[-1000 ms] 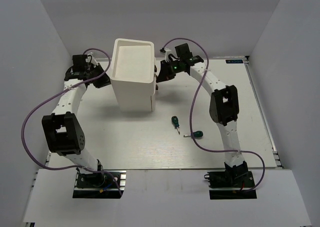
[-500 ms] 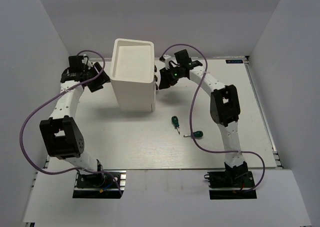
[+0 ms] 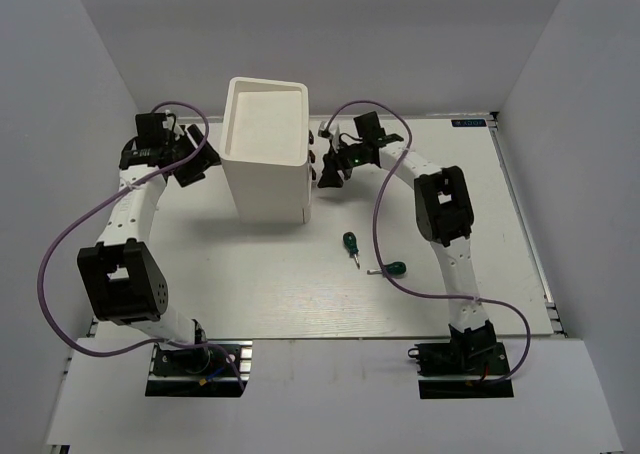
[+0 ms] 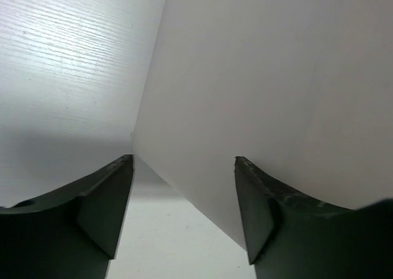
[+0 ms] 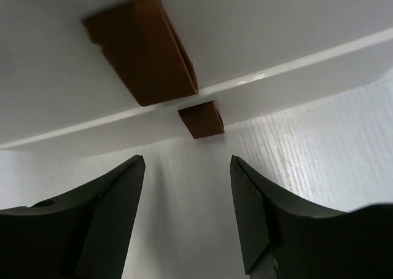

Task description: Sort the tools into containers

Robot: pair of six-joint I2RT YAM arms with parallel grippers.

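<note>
Fingers spread and empty on both arms: left gripper (image 4: 184,162) at 9 o'clock of the cabinet (image 3: 265,154), right gripper (image 5: 187,159) at its 3 o'clock, facing the drawer knobs (image 5: 144,45). One green-handled screwdriver (image 3: 350,243) and a second green-handled screwdriver (image 3: 393,269) lie on the table (image 3: 250,274) at the cabinet's 5 o'clock

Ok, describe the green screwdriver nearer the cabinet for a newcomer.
Find the tall white cabinet on the table. Off its near right corner lie two stubby green-handled screwdrivers. Take the left screwdriver, closer to the cabinet, shaft pointing at the table's near edge; the right screwdriver lies sideways.
</note>
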